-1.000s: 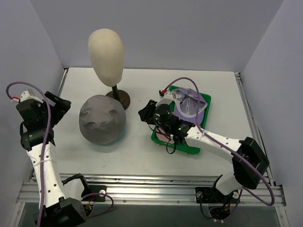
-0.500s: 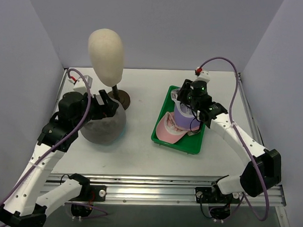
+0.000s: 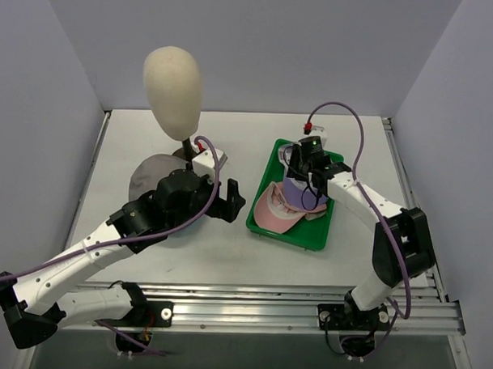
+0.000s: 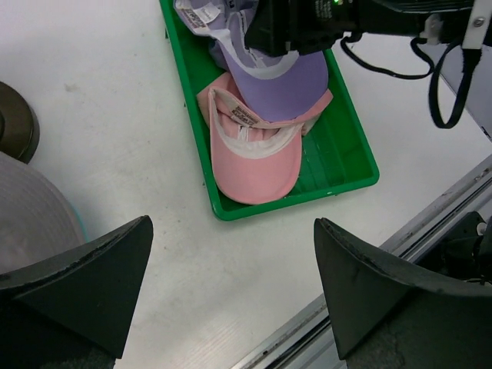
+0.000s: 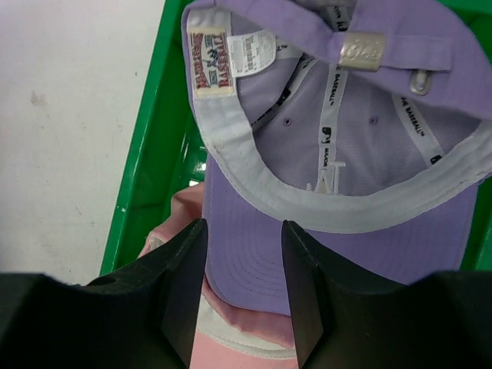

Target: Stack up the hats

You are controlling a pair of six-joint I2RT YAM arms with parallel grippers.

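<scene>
- Left gripper [image 4: 232, 231]: hangs released, its dark fingers [image 4: 84, 284] spread wide with nothing between them, above the white table [image 3: 244, 261] between the grey floppy hat [image 3: 143, 179] and the green tray [image 3: 305, 235].
- Right gripper [image 5: 244, 231]: hovers low over the far end of the tray with the jaws partly parted and nothing clamped. Looks down at a slant on the peak of the lilac baseball cap [image 5: 330, 154], which lies flat under the gap and runs on behind one finger.
- Lilac baseball cap: lies upside down in the tray, inside facing up, showing the pale sweatband, a sewn label [image 5: 211, 61] and the metal strap buckle [image 5: 363, 51]. Rests on top of the pink baseball cap [image 4: 254, 165], covering its far part.
- Pink baseball cap: sits in the near half of the tray, also upside down, peak toward the near left corner and reaching the tray wall there.
- Grey floppy hat: sits on the table left of the tray, well apart from both caps and partly hidden by the left arm in the top view.
- Cream mannequin head [image 3: 172, 78]: stands upright behind the grey hat on a brown stand [image 4: 15, 119], the round base just beside the hat's edge.
</scene>
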